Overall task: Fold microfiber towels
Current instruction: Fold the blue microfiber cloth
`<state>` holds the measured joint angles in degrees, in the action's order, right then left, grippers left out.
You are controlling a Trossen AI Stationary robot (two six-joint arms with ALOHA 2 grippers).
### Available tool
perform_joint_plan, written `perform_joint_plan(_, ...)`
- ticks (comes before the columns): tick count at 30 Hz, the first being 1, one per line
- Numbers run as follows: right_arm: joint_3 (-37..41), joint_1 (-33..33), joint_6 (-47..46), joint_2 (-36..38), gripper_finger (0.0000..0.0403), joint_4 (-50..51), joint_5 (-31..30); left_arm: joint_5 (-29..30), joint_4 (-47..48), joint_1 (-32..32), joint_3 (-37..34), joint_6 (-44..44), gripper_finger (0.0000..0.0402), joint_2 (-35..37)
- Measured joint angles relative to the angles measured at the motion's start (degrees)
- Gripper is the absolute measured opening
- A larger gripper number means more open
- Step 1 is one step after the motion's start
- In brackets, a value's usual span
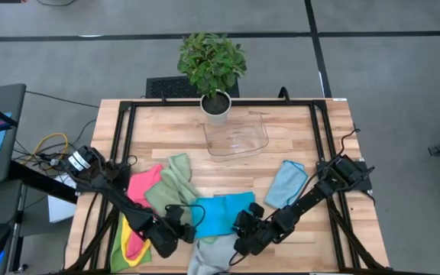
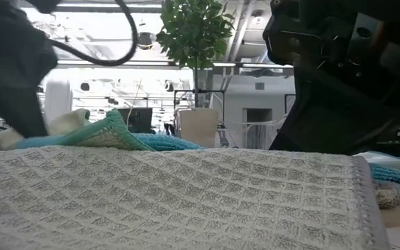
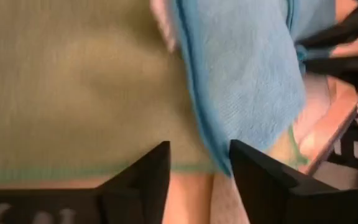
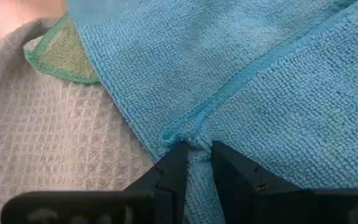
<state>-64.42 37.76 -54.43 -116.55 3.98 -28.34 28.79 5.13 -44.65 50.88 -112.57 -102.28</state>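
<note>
L gripper [image 1: 183,223] low at counter's near edge, jaws apart; R gripper [image 1: 244,229] beside it, jaws nearly together.

- The bright blue towel [image 4: 229,68], at the upper right of the right wrist view, is looped, fuzzy microfiber cloth with a stitched hem.
- The grey towel [image 2: 172,201] filling the low view's bottom is matt waffle-weave cloth.
- The counter [image 1: 296,130] is pale, smooth wood planks.
- The tray [image 1: 239,137] at upper centre is clear, glossy plastic.
</note>
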Motion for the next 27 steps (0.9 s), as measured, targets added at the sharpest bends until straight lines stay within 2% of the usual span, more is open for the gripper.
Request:
perform_joint_plan(4,0.0,0.0,0.0,0.0,0.01,-0.01,0.0,1.92,-0.75,-1.08,-0.01,-3.62,0.0191,0.0)
perform_joint_plan(7,0.0,-0.02,0.0,0.0,0.01,-0.01,0.0,2.08,-0.87,-0.67,-0.01,-3.51,0.02,0.0)
perform_joint_plan(13,0.0,-0.02,-0.01,0.02,0.01,-0.01,0.0,2.47,-4.29,1.19,-0.01,-0.31,0.0197,0.0)
perform_joint_plan(17,0.0,-0.02,0.0,0.04,0.01,-0.01,-0.04,-0.17,-6.31,2.49,-0.01,2.99,0.0189,0.0)
perform_joint_plan(27,0.0,-0.02,-0.11,0.07,0.01,0.01,-0.07,-1.05,-5.95,1.59,-0.01,1.64,0.0174,0.0)
